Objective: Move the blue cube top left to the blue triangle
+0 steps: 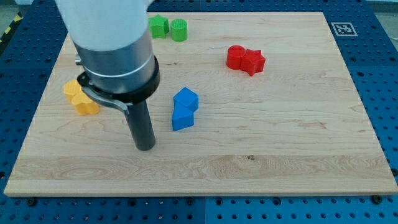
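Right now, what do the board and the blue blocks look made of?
Board: looks like pale wood, matte, with visible grain lines and plank seams. Blue cube and blue triangle: probably plastic or painted wood; solid uniform colour, smooth faces, slight sheen. My tip rests to their left.

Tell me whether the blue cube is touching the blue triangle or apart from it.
Touching. The blue cube sits against the top of the blue triangle with no board showing between them. My tip is apart, to their left.

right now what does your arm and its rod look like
My arm shows as a wide pale grey-white cylinder, then a darker grey metallic band, then a black collar with a bracket. From that hangs a straight dark rod, round and plain, down to my tip. No cables or markings show.
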Tool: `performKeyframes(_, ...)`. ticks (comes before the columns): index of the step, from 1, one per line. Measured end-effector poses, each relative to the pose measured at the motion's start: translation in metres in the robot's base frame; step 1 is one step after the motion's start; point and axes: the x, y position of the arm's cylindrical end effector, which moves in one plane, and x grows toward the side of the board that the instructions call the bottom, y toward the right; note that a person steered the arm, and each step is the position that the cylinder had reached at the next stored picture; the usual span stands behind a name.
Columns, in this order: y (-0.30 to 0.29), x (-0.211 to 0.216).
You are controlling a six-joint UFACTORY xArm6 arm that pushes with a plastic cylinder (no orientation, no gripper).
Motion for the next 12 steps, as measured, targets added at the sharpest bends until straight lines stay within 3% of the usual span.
performKeyframes(1,0.006,-0.032)
performKeyframes(4,0.104,-0.043)
performKeyframes(7,0.063,-0.042)
performKeyframes(11,0.093,-0.095)
performKeyframes(12,0.087,-0.082)
